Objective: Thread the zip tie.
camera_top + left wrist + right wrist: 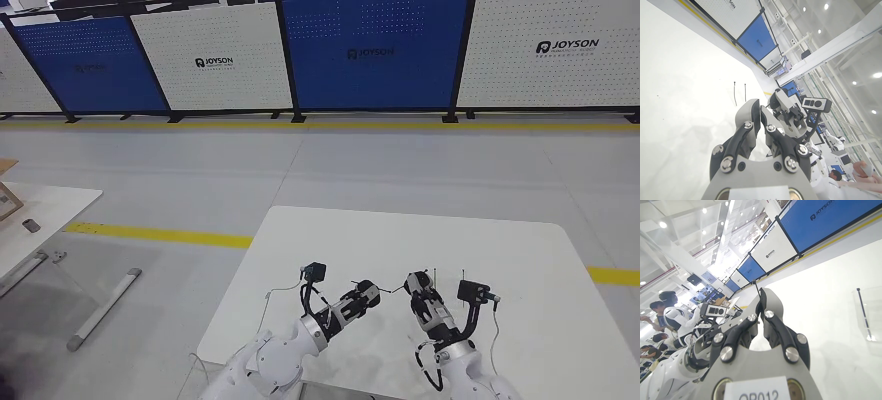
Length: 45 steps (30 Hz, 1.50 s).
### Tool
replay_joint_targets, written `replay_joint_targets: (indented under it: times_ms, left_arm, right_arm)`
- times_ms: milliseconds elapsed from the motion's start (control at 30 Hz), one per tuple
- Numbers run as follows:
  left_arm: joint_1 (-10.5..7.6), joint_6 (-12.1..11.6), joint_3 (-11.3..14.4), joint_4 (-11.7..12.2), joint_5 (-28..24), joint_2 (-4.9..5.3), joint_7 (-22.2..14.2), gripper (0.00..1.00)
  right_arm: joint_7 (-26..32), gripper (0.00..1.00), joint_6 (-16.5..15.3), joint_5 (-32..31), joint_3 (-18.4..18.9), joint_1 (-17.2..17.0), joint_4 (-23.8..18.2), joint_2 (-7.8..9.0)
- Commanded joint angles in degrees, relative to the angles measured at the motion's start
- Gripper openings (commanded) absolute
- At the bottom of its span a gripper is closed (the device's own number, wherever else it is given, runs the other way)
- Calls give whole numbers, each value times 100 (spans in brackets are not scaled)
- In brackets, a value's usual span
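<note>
Where the left tool (759, 106) pinches shut: a small dark bit at its tips, too small to identify.
Right tool (761, 294): clenched on the thin black plastic zip tie (756, 287), above the white tabletop (687, 75).
Zip tie: lengthwise in that grip, strap partly hidden, tail poking past the tips towards the left tool.
Tabletop: two more black ties (735, 93) standing side by side.

The zip tie (756, 288) is black, as are the two standing ties (735, 93) on the plain white table (400, 240). The left gripper (760, 108) and right gripper (761, 294) are pale grey with black ribbed pads, black links and silver bolts. The fence panels (375, 50) alternate blue and white, finely dotted, and a yellow line (160, 235) crosses the grey floor (300, 160).
</note>
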Motion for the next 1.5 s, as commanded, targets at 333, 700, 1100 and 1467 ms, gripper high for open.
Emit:
replay_joint_targets:
  times_ms: [333, 700, 1100, 1467]
  left_arm:
    - [-66, 106, 29, 71, 17, -29, 398, 0]
    - [-66, 106, 29, 71, 17, -29, 398, 0]
    - [-66, 106, 29, 71, 17, -29, 398, 0]
    - [-228, 135, -127, 272, 37, -3, 213, 0]
  right_arm:
    - [0, 0, 0, 0, 0, 0, 0, 0]
    - [-775, 0, 33, -154, -221, 71, 248, -137]
    - [-911, 0, -16, -163, -200, 89, 263, -175]
    - [-994, 0, 249, -537, -344, 193, 398, -230]
